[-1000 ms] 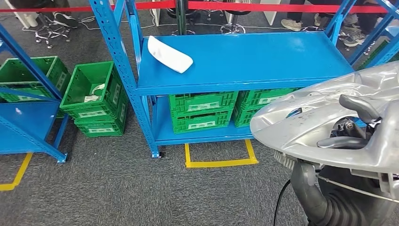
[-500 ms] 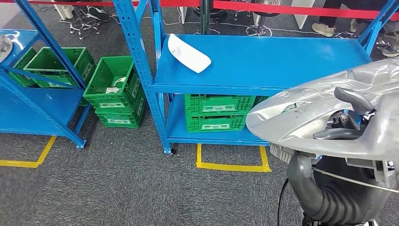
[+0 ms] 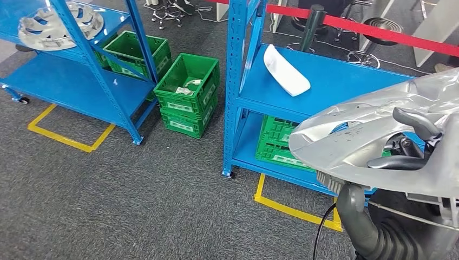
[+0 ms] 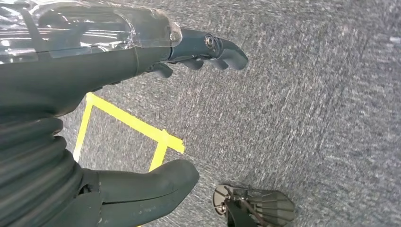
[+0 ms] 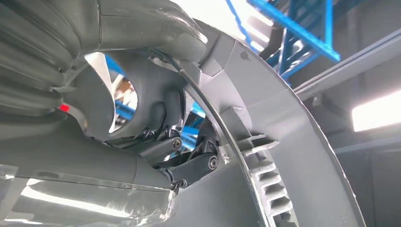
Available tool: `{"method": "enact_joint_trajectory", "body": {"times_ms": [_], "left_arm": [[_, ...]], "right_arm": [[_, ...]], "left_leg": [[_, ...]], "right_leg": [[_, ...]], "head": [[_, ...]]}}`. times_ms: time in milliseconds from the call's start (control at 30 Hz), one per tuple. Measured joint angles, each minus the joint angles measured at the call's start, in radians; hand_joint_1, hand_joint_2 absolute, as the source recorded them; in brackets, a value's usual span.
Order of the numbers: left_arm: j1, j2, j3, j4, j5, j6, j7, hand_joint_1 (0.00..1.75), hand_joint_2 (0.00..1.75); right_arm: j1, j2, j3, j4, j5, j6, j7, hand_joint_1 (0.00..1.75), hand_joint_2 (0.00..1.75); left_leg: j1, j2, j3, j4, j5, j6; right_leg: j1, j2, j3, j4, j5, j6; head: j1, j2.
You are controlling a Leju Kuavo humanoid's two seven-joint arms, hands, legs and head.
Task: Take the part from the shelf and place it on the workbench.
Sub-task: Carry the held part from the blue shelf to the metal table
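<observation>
**Two blue shelves on grey carpet**

The nearer blue shelf (image 3: 325, 81) carries a white curved part (image 3: 286, 70) on its upper deck, close to the front-left upright. On its lower deck sit green crates (image 3: 279, 143), partly hidden. Left of that shelf, stacked green crates (image 3: 187, 95) stand on the carpet floor (image 3: 135, 206), holding what may be small white pieces. Farther left, a second blue shelf (image 3: 70, 92) bears a silver wheel cover (image 3: 57, 24). Yellow tape (image 3: 67, 140) marks the floor beneath each shelf.

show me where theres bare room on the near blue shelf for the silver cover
Free: the near shelf's top deck right of the white part. Crowded: its lower deck, packed with green crates. The right hand holds the silver cover.
</observation>
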Motion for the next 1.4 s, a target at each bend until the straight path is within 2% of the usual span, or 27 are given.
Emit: {"method": "enact_joint_trajectory", "body": {"times_ms": [33, 100, 167, 233, 300, 367, 400, 433, 467, 533, 600, 667, 733, 800, 867, 900, 933, 967, 1033, 1067, 1100, 1167, 1200, 1233, 1300, 1333, 1400], "left_arm": [[0.000, 0.000, 0.000, 0.000, 0.000, 0.000, 0.000, 0.00, 1.75], [0.001, -0.001, 0.000, 0.000, 0.000, 0.000, 0.000, 0.00, 1.75], [0.003, 0.000, 0.000, 0.000, 0.000, 0.000, 0.001, 0.00, 1.75], [0.004, 0.001, 0.000, 0.000, 0.000, 0.000, 0.002, 0.00, 1.75], [0.001, 0.001, 0.000, 0.000, 0.000, 0.000, 0.002, 0.00, 1.75], [0.000, 0.001, 0.000, 0.000, 0.000, 0.000, 0.003, 0.00, 1.75], [0.000, 0.001, 0.000, 0.000, 0.000, 0.000, 0.003, 0.00, 1.75], [0.001, 0.001, 0.000, 0.000, 0.000, 0.000, 0.003, 0.00, 1.75], [0.001, 0.001, 0.000, 0.000, 0.000, 0.000, 0.003, 0.00, 1.75], [0.000, 0.002, 0.000, 0.000, 0.000, 0.000, 0.003, 0.00, 1.75], [-0.001, 0.003, 0.000, 0.000, 0.000, 0.000, 0.003, 0.00, 1.75], [-0.001, 0.003, 0.000, 0.000, 0.000, 0.000, 0.003, 0.00, 1.75], [-0.002, 0.003, 0.000, 0.000, 0.000, 0.000, 0.003, 0.00, 1.75], [-0.004, 0.002, 0.000, 0.000, 0.000, 0.000, 0.003, 0.00, 1.75], [-0.004, 0.001, 0.000, 0.000, 0.000, 0.000, 0.003, 0.00, 1.75], [-0.003, 0.001, 0.000, 0.000, 0.000, 0.000, 0.003, 0.00, 1.75], [-0.002, 0.000, 0.000, 0.000, 0.000, 0.000, 0.003, 0.00, 1.75], [-0.002, 0.000, 0.000, 0.000, 0.000, 0.000, 0.003, 0.00, 1.75], [-0.002, -0.001, 0.000, 0.000, 0.000, 0.000, 0.003, 0.00, 1.75], [-0.002, -0.002, 0.000, 0.000, 0.000, 0.000, 0.003, 0.00, 1.75], [-0.002, -0.002, 0.000, 0.000, 0.000, 0.000, 0.003, 0.00, 1.75], [0.000, -0.001, 0.000, 0.000, 0.000, 0.000, 0.003, 0.00, 1.75], [0.002, -0.001, 0.000, 0.000, 0.000, 0.000, 0.003, 0.00, 1.75], [0.003, 0.000, 0.000, 0.000, 0.000, 0.000, 0.003, 0.00, 1.75], [0.002, 0.001, 0.000, 0.000, 0.000, 0.000, 0.003, 0.00, 1.75], [0.001, 0.000, 0.000, 0.000, 0.000, 0.000, 0.003, 0.00, 1.75], [0.000, 0.000, 0.000, 0.000, 0.000, 0.000, 0.003, 0.00, 1.75]], "right_arm": [[-0.001, 0.000, 0.000, 0.000, 0.000, 0.000, 0.000, 1.75, 1.75], [-0.001, 0.000, 0.000, 0.000, 0.000, -0.001, 0.000, 1.75, 1.75], [-0.002, 0.000, 0.000, 0.000, 0.000, -0.001, 0.000, 1.75, 1.75], [-0.002, 0.001, 0.000, 0.000, 0.001, -0.001, 0.000, 1.75, 1.75], [-0.001, 0.001, 0.000, 0.000, 0.001, -0.002, 0.000, 1.75, 1.75], [-0.001, 0.001, 0.000, 0.000, 0.001, -0.002, 0.000, 1.75, 1.75], [-0.001, 0.001, 0.000, 0.000, 0.001, -0.002, 0.000, 1.75, 1.75], [-0.001, 0.001, 0.000, 0.000, 0.001, -0.002, 0.000, 1.75, 1.75], [-0.001, 0.001, 0.000, 0.000, 0.000, -0.002, 0.000, 1.75, 1.75], [-0.001, 0.001, 0.000, 0.000, 0.001, -0.002, 0.000, 1.75, 1.75], [-0.002, 0.001, 0.000, 0.000, 0.001, -0.002, 0.000, 1.75, 1.75], [-0.002, 0.001, 0.000, 0.000, 0.001, -0.001, 0.000, 1.75, 1.75], [-0.002, 0.001, 0.000, 0.000, 0.001, -0.001, 0.000, 1.75, 1.75], [-0.001, 0.000, 0.000, 0.000, 0.001, -0.001, 0.000, 1.75, 1.75], [0.001, 0.000, 0.000, 0.000, 0.001, -0.001, 0.000, 1.75, 1.75], [0.001, 0.000, 0.000, 0.000, 0.000, -0.001, 0.000, 1.75, 1.75], [0.001, 0.000, 0.000, 0.000, 0.000, -0.001, 0.000, 1.75, 1.75], [0.001, 0.000, 0.000, 0.000, 0.000, -0.001, 0.000, 1.75, 1.75], [0.001, 0.000, 0.000, 0.000, 0.000, -0.001, 0.000, 1.75, 1.75], [0.000, 0.000, 0.000, 0.000, 0.000, -0.001, 0.000, 1.75, 1.75], [0.000, 0.000, 0.000, 0.000, 0.000, -0.001, 0.000, 1.75, 1.75], [-0.001, 0.000, 0.000, 0.000, 0.000, -0.002, 0.000, 1.75, 1.75], [-0.002, 0.000, 0.000, 0.000, 0.000, -0.002, 0.000, 1.75, 1.75], [-0.002, 0.000, 0.000, 0.000, 0.001, -0.001, 0.000, 1.75, 1.75], [-0.002, 0.001, 0.000, 0.000, 0.001, -0.002, 0.000, 1.75, 1.75], [-0.001, 0.001, 0.000, 0.000, 0.001, -0.002, 0.000, 1.75, 1.75], [-0.001, 0.001, 0.000, 0.000, 0.001, -0.002, 0.000, 1.75, 1.75]], "left_leg": [[0.000, -0.010, -0.001, 0.001, -0.001, -0.003], [0.001, -0.025, -0.009, 0.003, 0.000, -0.013], [0.005, -0.033, -0.016, 0.002, 0.002, -0.025], [0.001, 0.019, -0.030, 0.034, -0.023, -0.035], [0.002, 0.082, -0.076, 0.132, -0.079, -0.045], [0.012, 0.090, -0.135, 0.247, -0.123, -0.054], [0.015, 0.090, -0.149, 0.274, -0.125, -0.057], [0.017, 0.094, -0.141, 0.257, -0.105, -0.059], [0.019, 0.104, -0.111, 0.202, -0.072, -0.060], [0.014, 0.154, -0.039, 0.069, -0.020, -0.055], [0.006, 0.181, -0.011, 0.014, -0.012, -0.043], [0.003, 0.158, -0.014, 0.012, -0.011, -0.030], [0.006, 0.133, -0.014, 0.007, -0.006, -0.019], [0.009, 0.106, -0.012, 0.004, -0.002, -0.010], [0.005, 0.077, -0.012, 0.004, -0.002, -0.004], [0.003, 0.062, -0.011, 0.004, -0.002, -0.003], [0.001, 0.047, -0.010, 0.004, -0.002, -0.003], [0.000, 0.033, -0.007, 0.005, -0.002, -0.003], [-0.003, 0.006, -0.005, 0.005, -0.002, -0.004], [-0.003, -0.006, -0.007, 0.007, -0.002, -0.006], [-0.003, -0.016, -0.011, 0.007, 0.000, -0.010], [-0.001, -0.034, -0.018, 0.006, 0.005, -0.021], [-0.002, -0.020, -0.020, 0.008, 0.002, -0.026], [-0.004, 0.008, -0.026, 0.021, -0.008, -0.032], [-0.003, 0.078, -0.067, 0.105, -0.060, -0.043], [0.002, 0.093, -0.100, 0.170, -0.092, -0.049], [0.012, 0.093, -0.153, 0.274, -0.125, -0.058]], "right_leg": [[-0.001, 0.017, 0.021, -0.057, 0.025, -0.005], [0.000, 0.037, 0.039, -0.109, 0.034, -0.014], [-0.001, 0.025, 0.043, -0.121, 0.033, -0.021], [-0.005, 0.005, 0.052, -0.133, 0.038, -0.031], [-0.003, -0.019, 0.058, -0.139, 0.038, -0.038], [-0.002, -0.044, 0.059, -0.138, 0.035, -0.040], [-0.002, -0.055, 0.060, -0.137, 0.033, -0.039], [-0.003, -0.067, 0.062, -0.136, 0.031, -0.037], [-0.003, -0.077, 0.065, -0.134, 0.027, -0.033], [-0.001, -0.097, 0.072, -0.129, 0.017, -0.022], [0.004, -0.113, 0.077, -0.126, 0.010, -0.011], [0.004, -0.130, 0.082, -0.129, 0.007, -0.002], [-0.001, -0.105, 0.077, -0.106, -0.018, 0.008], [-0.003, -0.054, 0.033, -0.004, -0.080, 0.012], [-0.002, -0.034, -0.031, 0.130, -0.133, 0.010], [-0.002, -0.031, -0.051, 0.164, -0.135, 0.008], [-0.002, -0.029, -0.054, 0.160, -0.115, 0.004], [-0.001, -0.023, -0.041, 0.119, -0.078, -0.001], [0.000, 0.011, 0.008, -0.011, 0.000, -0.014], [0.000, 0.027, 0.029, -0.064, 0.020, -0.019], [0.000, 0.037, 0.041, -0.096, 0.027, -0.023], [0.001, 0.028, 0.050, -0.115, 0.023, -0.027], [0.001, 0.018, 0.053, -0.120, 0.026, -0.030], [0.000, 0.007, 0.057, -0.127, 0.029, -0.034], [-0.001, -0.018, 0.064, -0.136, 0.032, -0.040], [0.000, -0.030, 0.065, -0.137, 0.031, -0.042], [-0.001, -0.055, 0.067, -0.136, 0.029, -0.042]], "head": [[0.002, 0.000], [0.005, 0.000], [0.004, 0.000], [-0.005, 0.000], [-0.018, 0.000], [-0.026, 0.000], [-0.028, 0.000], [-0.030, 0.000], [-0.033, 0.000], [-0.038, 0.000], [-0.038, 0.000], [-0.037, 0.000], [-0.033, 0.000], [-0.022, 0.000], [-0.010, 0.000], [-0.005, 0.000], [-0.002, 0.000], [0.001, 0.000], [0.006, 0.000], [0.008, 0.000], [0.008, 0.000], [0.008, 0.000], [0.007, 0.000], [0.002, 0.000], [-0.010, 0.000], [-0.016, 0.000], [-0.022, 0.000]]}}
